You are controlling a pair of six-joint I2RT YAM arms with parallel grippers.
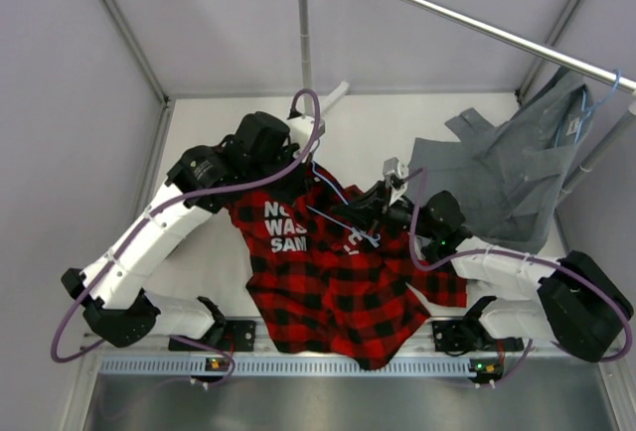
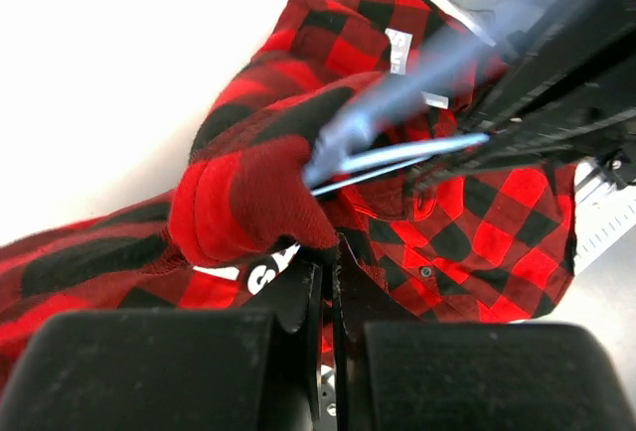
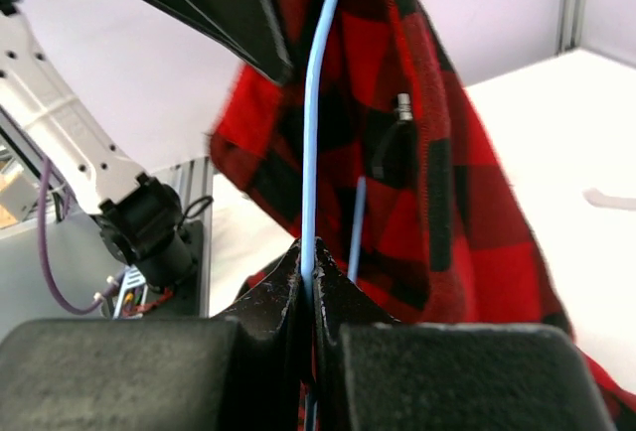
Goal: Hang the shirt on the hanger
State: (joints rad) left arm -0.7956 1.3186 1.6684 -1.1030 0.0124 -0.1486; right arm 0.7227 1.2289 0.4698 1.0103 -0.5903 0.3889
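The red-and-black plaid shirt (image 1: 343, 297) lies spread on the table, its white-lettered inner panel facing up. My left gripper (image 1: 295, 175) is shut on a fold of the shirt's collar edge (image 2: 260, 203) and holds it raised at the top left of the shirt. My right gripper (image 1: 380, 200) is shut on a thin bar of the light-blue hanger (image 3: 316, 143), which runs up between its fingers. In the left wrist view the hanger (image 2: 397, 153) passes into the shirt's opening. The hanger's bars (image 1: 333, 215) cross the shirt's upper part in the top view.
A grey garment (image 1: 512, 168) on another blue hanger (image 1: 586, 103) hangs from the metal rail (image 1: 467, 19) at back right. The rail's upright post (image 1: 303, 24) stands behind the left gripper. Grey walls close in the table on three sides.
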